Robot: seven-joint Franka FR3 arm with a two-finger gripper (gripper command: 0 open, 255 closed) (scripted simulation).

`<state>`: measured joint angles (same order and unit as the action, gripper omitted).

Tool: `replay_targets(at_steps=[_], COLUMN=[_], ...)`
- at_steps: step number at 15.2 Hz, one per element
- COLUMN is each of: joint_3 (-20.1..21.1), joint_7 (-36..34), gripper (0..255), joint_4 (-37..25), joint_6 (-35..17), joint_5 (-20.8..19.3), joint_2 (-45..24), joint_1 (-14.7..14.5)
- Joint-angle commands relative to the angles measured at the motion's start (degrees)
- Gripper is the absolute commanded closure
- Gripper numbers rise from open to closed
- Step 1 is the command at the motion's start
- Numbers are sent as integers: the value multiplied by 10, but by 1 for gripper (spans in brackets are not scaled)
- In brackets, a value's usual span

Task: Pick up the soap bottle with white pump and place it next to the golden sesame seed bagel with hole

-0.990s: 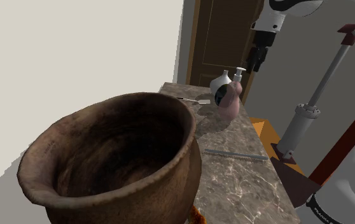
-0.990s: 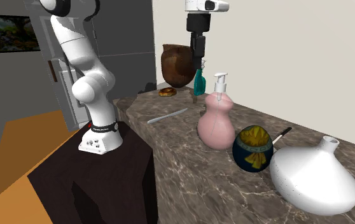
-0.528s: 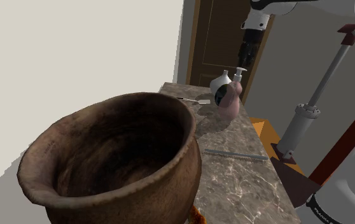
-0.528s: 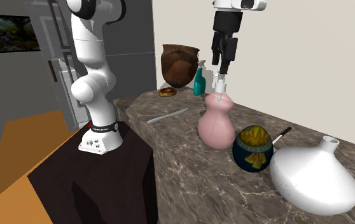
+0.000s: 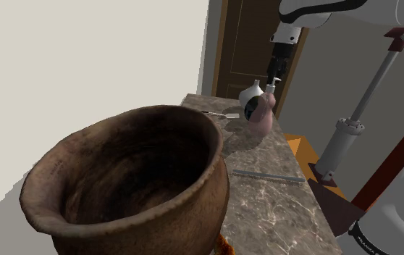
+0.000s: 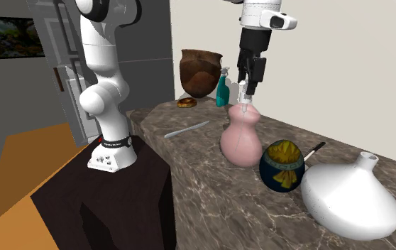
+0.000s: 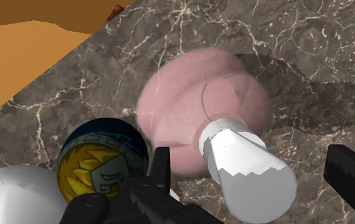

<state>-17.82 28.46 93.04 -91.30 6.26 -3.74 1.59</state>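
In the wrist view, the white pump of the pink soap bottle is seen between the fingers of the gripper, which are spread wide and clear of it; nothing is held. The bottle is stood upright on the marble counter, just beside a blue and gold egg-shaped ornament. The step in hand is judged to be the approach for the grasp. A descent is called for, so that the neck is straddled before closure. Farther off, the bagel is found by the brown pot, well apart from the bottle. Its hole and seeds cannot be made out, and the bottle's neck is hidden beneath the pump head.
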Motion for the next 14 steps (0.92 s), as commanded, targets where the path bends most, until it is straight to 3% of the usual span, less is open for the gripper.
replay_targets(at_steps=[1, 7, 8, 14], joint_3=[0, 0, 0, 0], joint_7=[0, 0, 0, 0], gripper=[0, 0, 255, 255], joint_4=[8, 8, 8, 8], joint_6=[-7, -7, -7, -7], joint_5=[0, 0, 0, 0], joint_2=[1, 1, 1, 1], joint_1=[0, 0, 0, 0])
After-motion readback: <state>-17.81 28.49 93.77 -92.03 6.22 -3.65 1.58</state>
